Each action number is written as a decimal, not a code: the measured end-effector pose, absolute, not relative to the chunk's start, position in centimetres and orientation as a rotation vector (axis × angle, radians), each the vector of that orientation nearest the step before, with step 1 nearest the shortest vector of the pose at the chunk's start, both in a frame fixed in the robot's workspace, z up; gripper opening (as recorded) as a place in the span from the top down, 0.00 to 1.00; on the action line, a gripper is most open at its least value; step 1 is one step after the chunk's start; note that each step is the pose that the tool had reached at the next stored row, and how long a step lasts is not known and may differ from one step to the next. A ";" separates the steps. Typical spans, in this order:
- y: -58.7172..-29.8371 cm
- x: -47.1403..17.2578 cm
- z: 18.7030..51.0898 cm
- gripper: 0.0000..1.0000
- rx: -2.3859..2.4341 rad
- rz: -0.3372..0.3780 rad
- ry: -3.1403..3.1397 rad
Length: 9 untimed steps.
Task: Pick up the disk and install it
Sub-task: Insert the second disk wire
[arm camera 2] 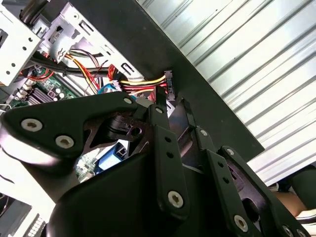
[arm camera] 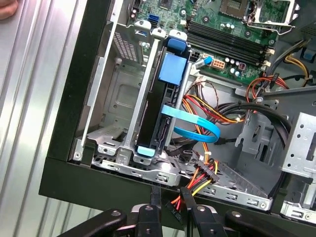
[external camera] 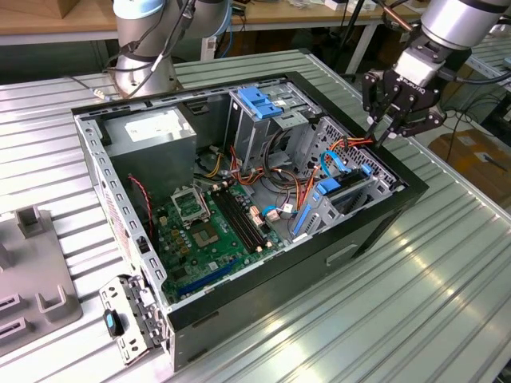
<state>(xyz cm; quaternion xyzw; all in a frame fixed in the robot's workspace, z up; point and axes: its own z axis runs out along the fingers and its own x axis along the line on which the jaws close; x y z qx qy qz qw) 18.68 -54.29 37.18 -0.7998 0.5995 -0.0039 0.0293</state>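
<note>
The open computer case [external camera: 239,199] lies on the ribbed metal table [external camera: 415,303]. On the exterior view's left, inside it, sits the grey power-supply box [external camera: 152,132]; the green motherboard [external camera: 215,227] lies mid-floor, and a light-blue bracket [external camera: 262,100] tops the drive cage behind. At the exterior view's right the disk [external camera: 339,191] stands in its bay, blue rails showing, near the black case wall. The gripper [external camera: 397,120] hovers above that wall's rim, part open at a black connector [arm camera 2: 169,85] with red and yellow wires [arm camera 2: 140,84].
</note>
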 end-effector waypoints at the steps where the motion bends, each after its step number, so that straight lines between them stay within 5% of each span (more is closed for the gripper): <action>1: -54.3 18.7 37.2 0.70 -2.467 -0.012 1.849; 9: -54.3 18.7 37.2 0.70 -2.591 -0.006 1.671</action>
